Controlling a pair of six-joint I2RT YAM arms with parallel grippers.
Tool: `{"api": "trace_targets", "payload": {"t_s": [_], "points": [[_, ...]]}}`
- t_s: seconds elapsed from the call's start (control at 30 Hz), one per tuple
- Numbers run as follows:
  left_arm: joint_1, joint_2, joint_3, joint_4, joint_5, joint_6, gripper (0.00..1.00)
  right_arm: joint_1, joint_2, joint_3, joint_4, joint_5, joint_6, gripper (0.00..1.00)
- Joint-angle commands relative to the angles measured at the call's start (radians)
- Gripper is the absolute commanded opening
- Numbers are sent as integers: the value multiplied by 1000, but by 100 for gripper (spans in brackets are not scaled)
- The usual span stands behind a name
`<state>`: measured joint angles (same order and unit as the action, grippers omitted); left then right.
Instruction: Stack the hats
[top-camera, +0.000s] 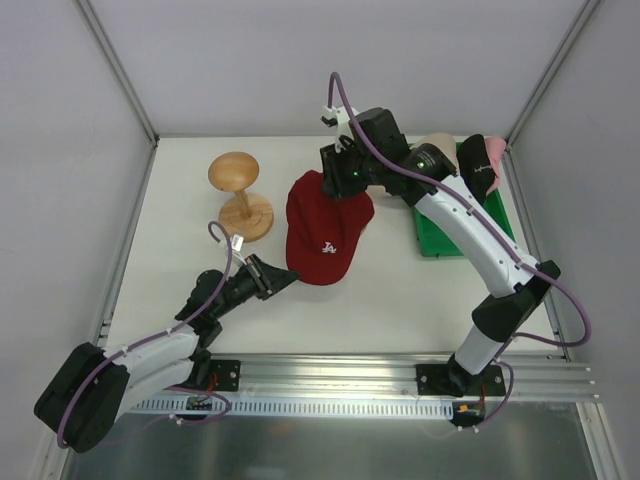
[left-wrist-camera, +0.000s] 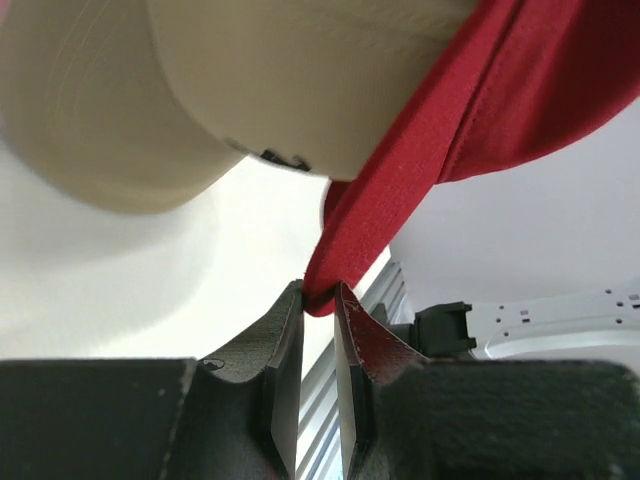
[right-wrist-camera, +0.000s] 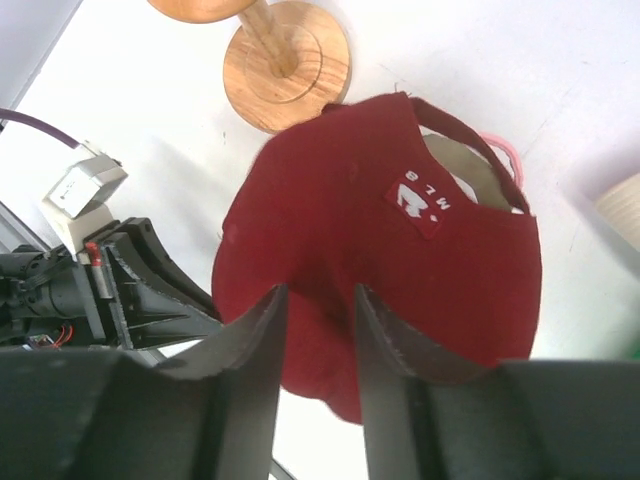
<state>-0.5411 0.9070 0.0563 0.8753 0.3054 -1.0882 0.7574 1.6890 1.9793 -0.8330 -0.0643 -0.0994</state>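
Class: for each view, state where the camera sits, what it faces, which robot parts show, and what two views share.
Top external: above, behind the robot; looks down at table; both arms.
Left wrist: along left end effector, pinching red cap.
Right wrist: down past right end effector onto that cap.
Shared: all see the cap.

Five hats in all: one red cap (top-camera: 322, 232) just right of the wooden stand (top-camera: 240, 195), one tan cap (left-wrist-camera: 200, 90) pressed against the red one, and one cream hat (top-camera: 436, 143), one black hat (top-camera: 476, 172) and one pink hat (top-camera: 495, 152) bunched well to the stand's right, at the far end of a single green tray (top-camera: 440, 238). One stand only. Two robot arms, the left arm (top-camera: 150, 355) and the right arm (top-camera: 480, 240), flank the stand.
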Motion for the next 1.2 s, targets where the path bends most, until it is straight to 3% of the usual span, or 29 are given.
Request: {"api": "trace_targets", "payload": {"t_s": [0.0, 0.13, 0.3, 0.6, 0.87, 1.17], "points": [[23, 21, 3, -74, -28, -36, 2, 3, -37, 55, 14, 26, -25, 38], [33, 12, 14, -128, -15, -61, 1, 3, -34, 99, 2, 34, -34, 54], [62, -16, 11, -163, -2, -105, 1, -13, 4, 182, -51, 58, -45, 58], [109, -2, 14, -249, 6, -216, 2, -76, 84, 243, -114, 31, -43, 58], [141, 157, 10, -127, 60, -308, 2, -119, 158, 228, -112, -26, -43, 57], [156, 277, 63, -165, 84, -338, 4, -164, 216, 220, -112, -84, -46, 57]]}}
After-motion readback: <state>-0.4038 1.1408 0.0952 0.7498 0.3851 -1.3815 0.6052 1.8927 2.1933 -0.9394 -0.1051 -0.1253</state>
